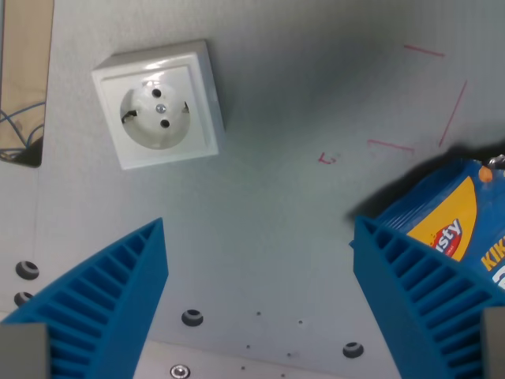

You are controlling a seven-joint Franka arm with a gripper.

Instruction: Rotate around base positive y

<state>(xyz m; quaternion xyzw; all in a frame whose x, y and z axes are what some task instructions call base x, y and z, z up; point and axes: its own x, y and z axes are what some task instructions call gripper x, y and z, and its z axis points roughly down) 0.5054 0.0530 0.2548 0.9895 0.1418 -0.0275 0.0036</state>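
Two blue ribbed fingers of my gripper [259, 264] rise from the bottom of the wrist view, the left finger [110, 292] and the right finger [414, 288] set wide apart with nothing between them. The gripper is open. A white wall socket [158, 105] lies on the grey table surface [276, 158] at the upper left, beyond the left finger and apart from it. A blue snack bag with a yellow label [458, 213] sits at the wrist view's right, partly hidden behind the right finger.
Thin red marks [390, 144] are drawn on the table at the upper right. Several screw holes [192, 317] dot the surface near the bottom. At the far left a table edge shows a wooden floor with cables [20, 118].
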